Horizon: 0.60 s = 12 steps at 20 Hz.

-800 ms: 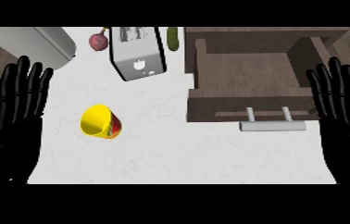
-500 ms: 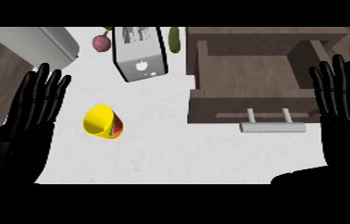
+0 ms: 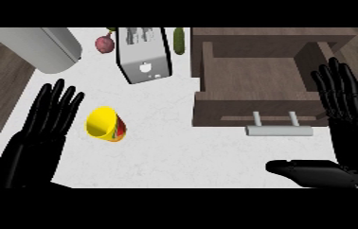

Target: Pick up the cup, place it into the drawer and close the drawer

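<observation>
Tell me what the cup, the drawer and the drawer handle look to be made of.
Cup: likely glossy plastic or glazed ceramic, smooth bright yellow with a red patch outside. Drawer: looks like wood, matte brown with faint grain. Drawer handle: probably metal, a pale grey bar on two posts.

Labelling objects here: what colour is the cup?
Yellow, with a red patch at its base; the cup shows in the head view.

Yellow cup [image 3: 105, 124] on its side, drawer [image 3: 259, 88] open
</observation>
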{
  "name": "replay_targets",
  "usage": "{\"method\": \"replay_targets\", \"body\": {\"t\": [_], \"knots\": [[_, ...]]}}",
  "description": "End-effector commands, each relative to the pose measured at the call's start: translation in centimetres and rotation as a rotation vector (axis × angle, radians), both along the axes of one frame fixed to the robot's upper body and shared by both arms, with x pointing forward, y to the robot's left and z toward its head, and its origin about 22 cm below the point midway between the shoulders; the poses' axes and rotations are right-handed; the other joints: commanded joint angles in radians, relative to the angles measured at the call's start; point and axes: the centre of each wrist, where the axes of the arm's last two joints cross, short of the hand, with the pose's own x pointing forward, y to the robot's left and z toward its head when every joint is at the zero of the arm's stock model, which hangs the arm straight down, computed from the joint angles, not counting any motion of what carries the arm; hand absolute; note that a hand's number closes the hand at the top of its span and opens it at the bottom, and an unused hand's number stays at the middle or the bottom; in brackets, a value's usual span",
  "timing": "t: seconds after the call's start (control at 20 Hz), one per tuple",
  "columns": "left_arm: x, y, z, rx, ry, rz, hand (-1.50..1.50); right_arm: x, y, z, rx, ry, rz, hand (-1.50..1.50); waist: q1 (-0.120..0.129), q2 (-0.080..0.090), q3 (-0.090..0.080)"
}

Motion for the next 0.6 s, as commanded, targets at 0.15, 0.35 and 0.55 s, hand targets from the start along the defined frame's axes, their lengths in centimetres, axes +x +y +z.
{"method": "replay_targets", "body": {"t": [0.15, 0.35, 0.55], "knots": [[-0.4, 2.7, -4.6, -0.001, 0.084, 0.044, -1.50, 1.9, 1.3, 0.3, -0.009, -0.014, 0.008, -1.50, 0.004, 0.000, 0.000], [0.8, 3.7, -5.9, 0.052, 0.109, 0.136, -1.50, 0.6, -2.1, -1.4, 0.002, 0.002, 0.014, -1.50, -0.003, 0.000, 0.000], [2.1, 4.3, -8.3, 0.073, 0.159, 0.190, -1.50, 0.6, -0.1, -0.6, -0.013, 0.010, 0.002, -1.50, -0.004, 0.000, 0.000]]}}
